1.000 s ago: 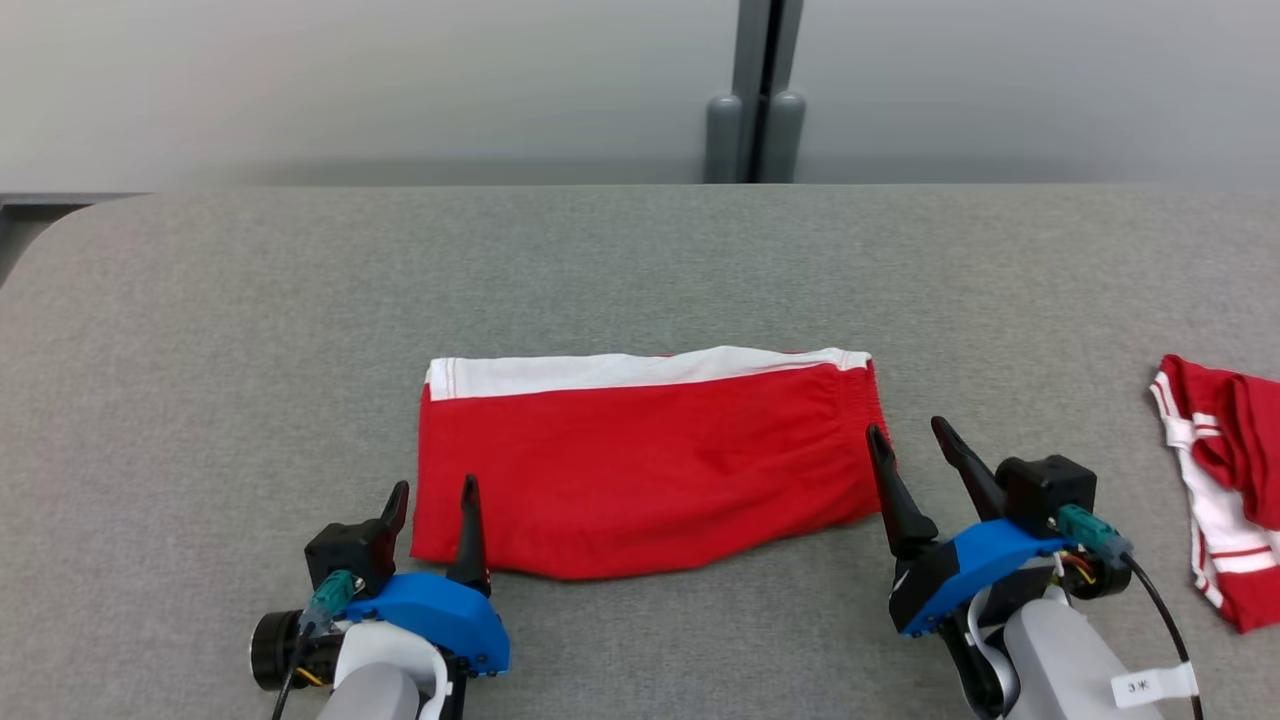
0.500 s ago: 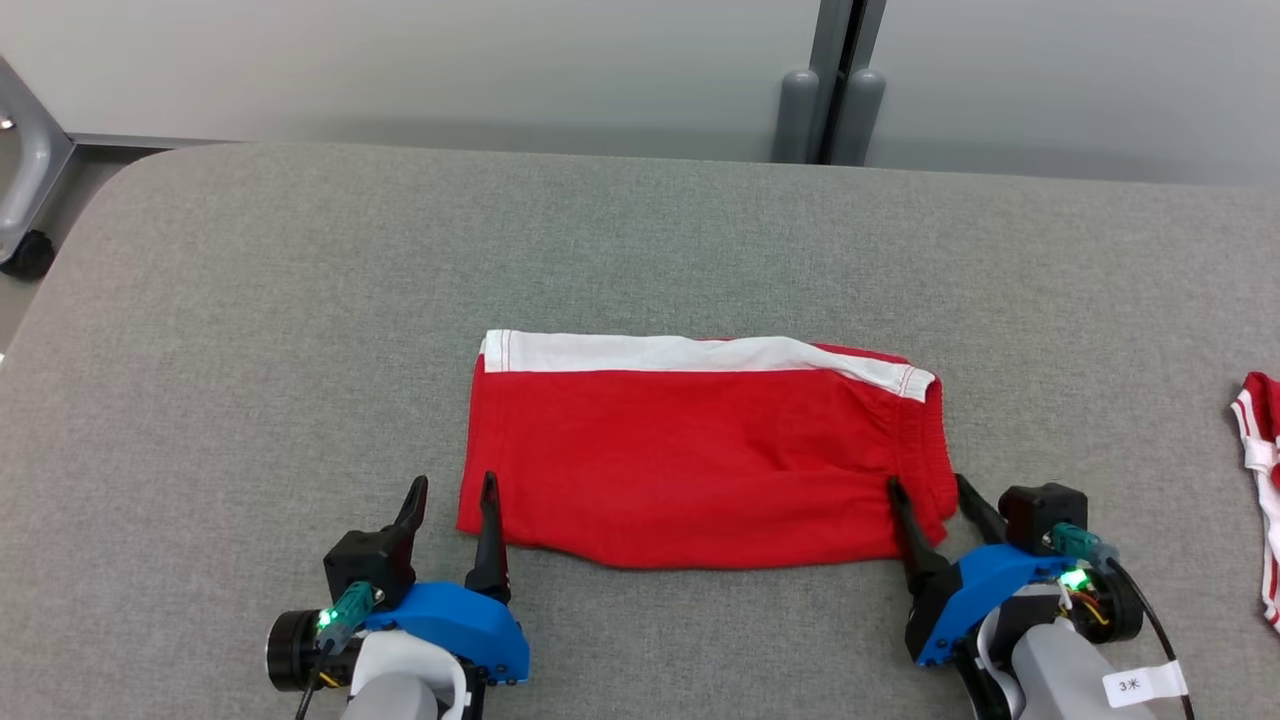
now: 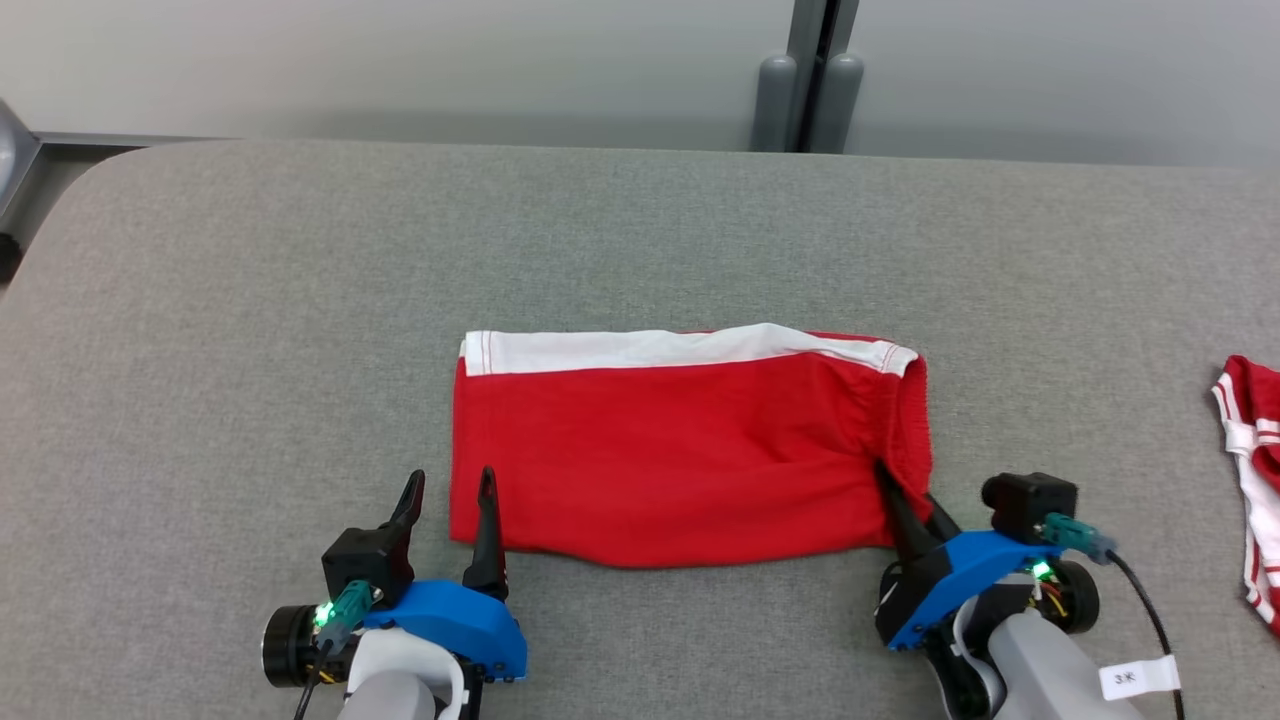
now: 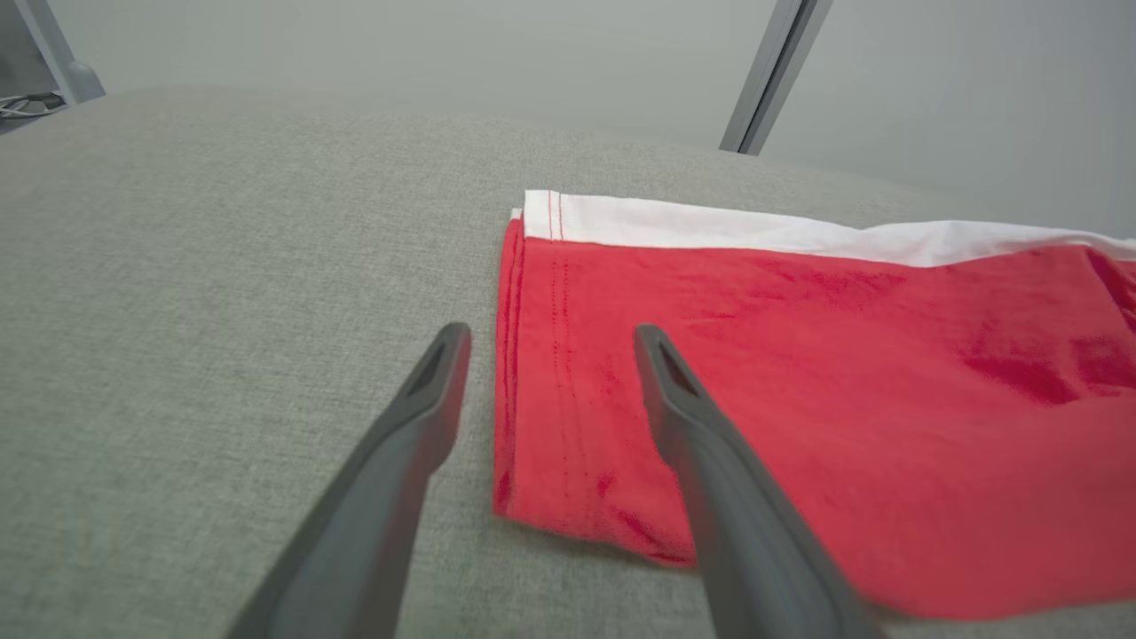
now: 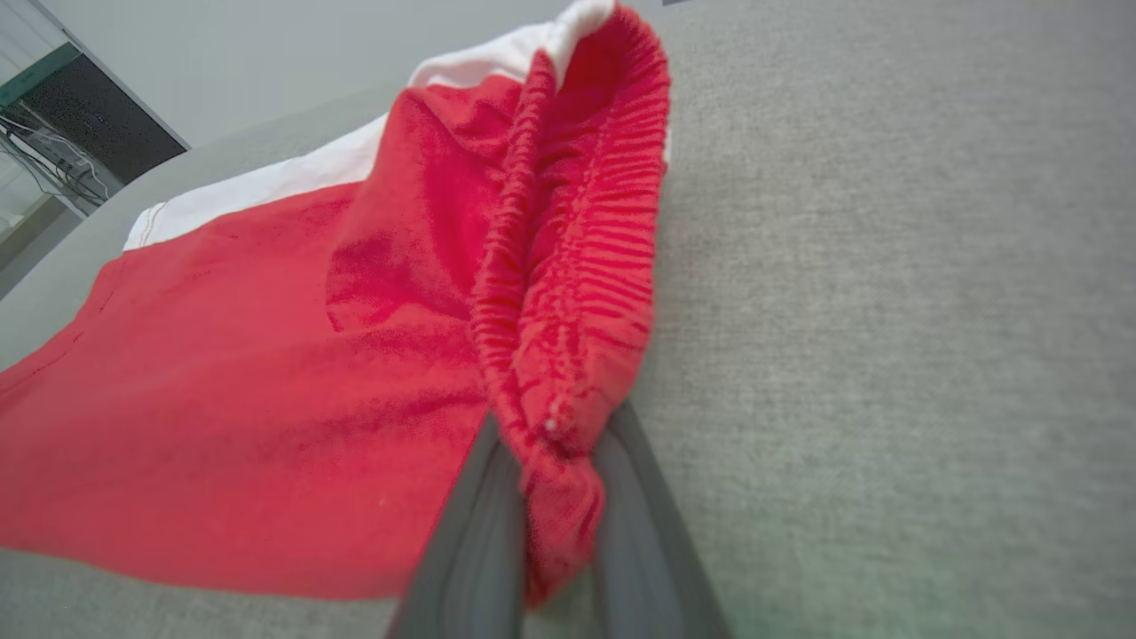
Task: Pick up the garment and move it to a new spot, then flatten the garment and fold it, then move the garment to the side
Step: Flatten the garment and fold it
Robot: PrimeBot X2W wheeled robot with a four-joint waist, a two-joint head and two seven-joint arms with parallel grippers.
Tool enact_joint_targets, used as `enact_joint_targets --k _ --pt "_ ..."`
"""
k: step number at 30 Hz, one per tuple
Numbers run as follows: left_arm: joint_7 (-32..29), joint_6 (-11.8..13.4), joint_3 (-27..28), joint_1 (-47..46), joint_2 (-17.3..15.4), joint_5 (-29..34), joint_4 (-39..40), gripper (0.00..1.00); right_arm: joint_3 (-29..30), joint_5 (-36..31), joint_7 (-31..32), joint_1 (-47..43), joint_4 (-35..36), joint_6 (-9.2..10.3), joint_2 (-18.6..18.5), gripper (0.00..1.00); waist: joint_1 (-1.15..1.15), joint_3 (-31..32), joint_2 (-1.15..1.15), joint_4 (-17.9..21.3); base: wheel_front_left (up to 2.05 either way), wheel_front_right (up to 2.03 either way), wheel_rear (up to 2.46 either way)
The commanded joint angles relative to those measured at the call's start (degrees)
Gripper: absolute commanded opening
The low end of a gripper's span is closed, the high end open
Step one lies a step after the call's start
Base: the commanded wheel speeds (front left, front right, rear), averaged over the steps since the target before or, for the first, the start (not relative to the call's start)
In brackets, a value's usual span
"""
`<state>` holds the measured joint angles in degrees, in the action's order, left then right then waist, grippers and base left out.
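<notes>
The garment [image 3: 670,450] is a pair of red shorts with a white stripe along the far edge, folded flat on the grey table [image 3: 300,300]. My right gripper [image 3: 905,500] is shut on the garment's near right corner, where the gathered waistband [image 5: 568,293] bunches up between its fingers [image 5: 479,524]. At the garment's near left corner [image 4: 550,479] my left gripper [image 3: 447,495] stands open, one finger [image 4: 417,444] over bare table and the other finger [image 4: 701,444] above the red cloth, holding nothing.
A second red and white garment [image 3: 1250,470] lies at the table's right edge. A grey post [image 3: 805,90] stands behind the table's far edge. The table's left corner is rounded, with floor beyond it.
My right gripper has moved onto the garment's right corner and shut on the waistband, which now bunches up. The left gripper stays open. The head camera has shifted.
</notes>
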<state>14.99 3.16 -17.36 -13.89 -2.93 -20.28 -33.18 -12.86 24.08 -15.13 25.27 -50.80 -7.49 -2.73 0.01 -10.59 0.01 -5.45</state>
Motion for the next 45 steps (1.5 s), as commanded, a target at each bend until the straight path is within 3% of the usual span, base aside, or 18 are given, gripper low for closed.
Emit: enact_joint_targets --k 1,9,16,21,26,31,32,33,36,40,45 --pt "0.25 -0.14 0.27 0.36 0.07 0.25 0.27 1.0 0.87 0.13 0.02 -0.94 0.47 -0.01 -0.41 0.0 -0.01 0.28 -0.01 0.35 0.0 0.0 0.0" --pt "0.25 -0.61 0.3 2.01 0.07 -0.58 0.52 1.0 5.81 -0.43 0.0 -4.49 6.15 -0.02 -0.95 0.0 -0.01 2.42 -0.01 3.18 0.0 0.0 0.0" --pt "0.25 -0.37 -1.69 2.95 0.06 -2.89 0.8 1.0 0.01 -1.03 0.01 -2.83 12.32 -0.02 -0.66 0.0 -0.01 3.23 -0.01 3.6 0.0 0.0 0.0" --pt "0.24 -0.24 -4.68 2.88 0.01 -4.28 0.83 1.0 -6.45 -0.99 0.0 -0.1 12.09 -0.02 -0.5 0.0 -0.01 3.81 -0.01 -0.84 0.0 0.0 0.0" --pt "0.25 -0.22 -7.59 3.15 0.03 -4.61 0.19 1.0 -10.46 -2.46 0.0 2.4 7.76 -0.02 -0.42 0.0 -0.01 4.43 -0.01 -8.38 0.0 0.0 0.0" --pt "0.2 -0.39 -9.73 3.75 0.09 -4.69 -0.58 1.0 -9.46 -4.87 0.0 3.91 2.42 -0.02 -0.38 0.0 -0.01 4.32 -0.01 -15.16 0.0 0.0 0.0" --pt "0.2 -0.38 -9.89 3.88 0.09 -4.76 -0.65 1.0 -9.29 -5.33 0.0 4.17 1.71 -0.02 -0.35 0.62 -0.01 4.3 -0.01 -15.94 0.0 0.0 0.0" --pt "0.2 -0.47 -10.2 3.83 0.09 -4.7 -0.67 1.0 -9.34 -5.22 0.0 4.2 1.21 -0.02 -0.32 1.0 -0.01 4.35 -0.01 -16.7 0.0 0.0 0.0" --pt "0.2 -0.17 -9.99 3.75 0.09 -4.43 -0.58 1.0 -11.45 -2.04 0.0 3.76 3.66 -0.02 -0.24 1.0 -0.01 4.56 -0.01 -17.25 0.0 0.0 0.0" --pt "0.2 -0.05 -8.67 3.35 0.09 -3.58 0.11 1.0 -13.83 1.73 0.01 2.27 8.36 -0.01 -0.47 1.0 -0.01 5.4 -0.01 -14.67 0.0 0.0 0.0" --pt "0.2 0.39 -6.91 3.54 0.07 -2.58 1.25 1.0 -8.56 -0.85 0.02 -0.26 10.68 -0.02 -0.37 1.0 -0.01 6.84 -0.01 -8.75 0.0 0.0 0.0"
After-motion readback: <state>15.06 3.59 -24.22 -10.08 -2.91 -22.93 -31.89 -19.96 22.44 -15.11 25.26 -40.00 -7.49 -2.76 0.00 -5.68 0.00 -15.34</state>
